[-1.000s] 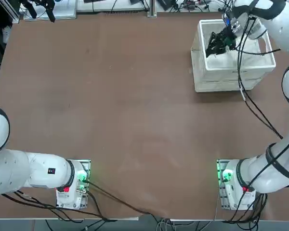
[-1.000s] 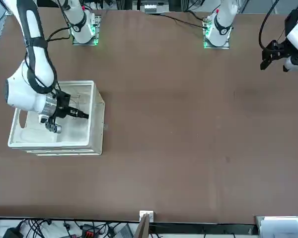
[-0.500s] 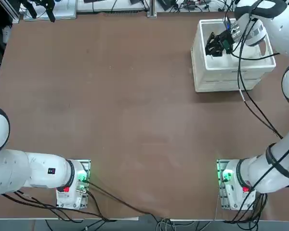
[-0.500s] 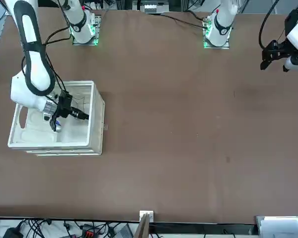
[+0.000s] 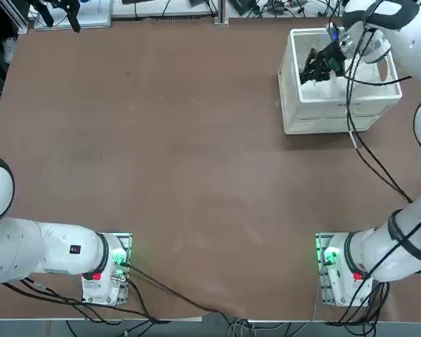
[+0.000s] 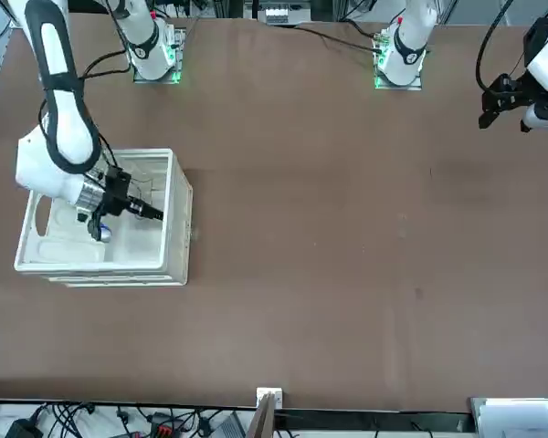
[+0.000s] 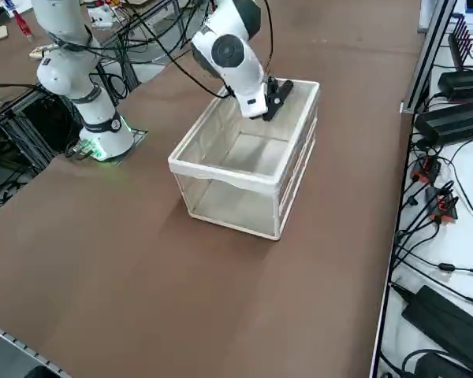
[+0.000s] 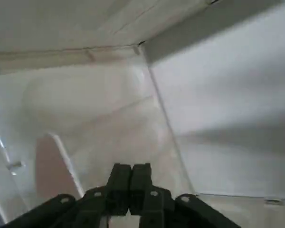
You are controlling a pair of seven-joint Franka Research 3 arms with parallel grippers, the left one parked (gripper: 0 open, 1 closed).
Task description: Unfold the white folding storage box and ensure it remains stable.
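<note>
The brown, flat tabletop surface point(image 5: 196, 175) is spreading across the top view, and the white and black jointed right arm point(image 5: 403, 45) is reaching up its right side. Upper right in that frame, the white plastic rectangular folding storage box point(image 5: 323, 118) is standing open on the surface, its walls rising around the interior. Its long axis is running left to right there, and the right arm, the nearer one, is leaning over it from the right-hand end.

The black two-finger right gripper point(image 8: 131, 167) is hanging inside the box's outline, towards its left end in the top view. Its fingers are pressing together, gripping nothing, and are aiming at the left end wall, along the long axis. In the wrist view, an oval handle cutout point(image 8: 57, 166) is showing beside them; whether they are touching a panel I cannot tell.

The unfolding is looking nearly finished. Any coming push is probably needing to go outwards along that axis, against the left end wall; pushing too hard could be sliding the whole box.
</note>
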